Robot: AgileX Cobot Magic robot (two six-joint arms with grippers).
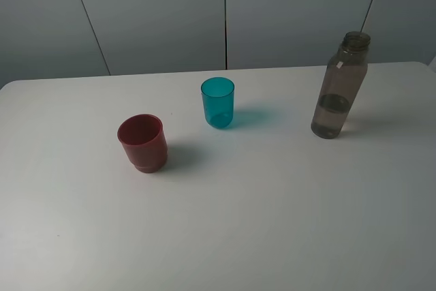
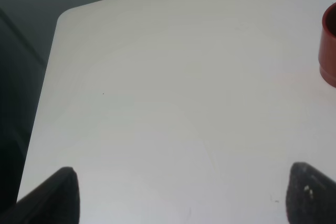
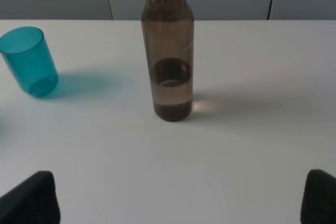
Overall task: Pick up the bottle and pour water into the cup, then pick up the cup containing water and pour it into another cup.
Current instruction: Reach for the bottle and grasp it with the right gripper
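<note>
The smoky grey-brown bottle [image 1: 338, 86] stands upright at the right of the white table, uncapped, with water in its lower part. The teal cup [image 1: 218, 102] stands upright near the middle. The dark-red cup [image 1: 143, 142] stands to its front left. Neither arm shows in the exterior view. In the right wrist view the bottle [image 3: 168, 51] stands straight ahead of my right gripper [image 3: 178, 198], whose fingers are wide apart and empty, with the teal cup [image 3: 29, 61] off to one side. My left gripper [image 2: 184, 195] is open over bare table, the red cup [image 2: 329, 45] at the picture's edge.
The white table [image 1: 272, 223] has a rounded far-left corner [image 2: 65, 17] seen in the left wrist view, with dark floor beyond the edge. Grey wall panels stand behind the table.
</note>
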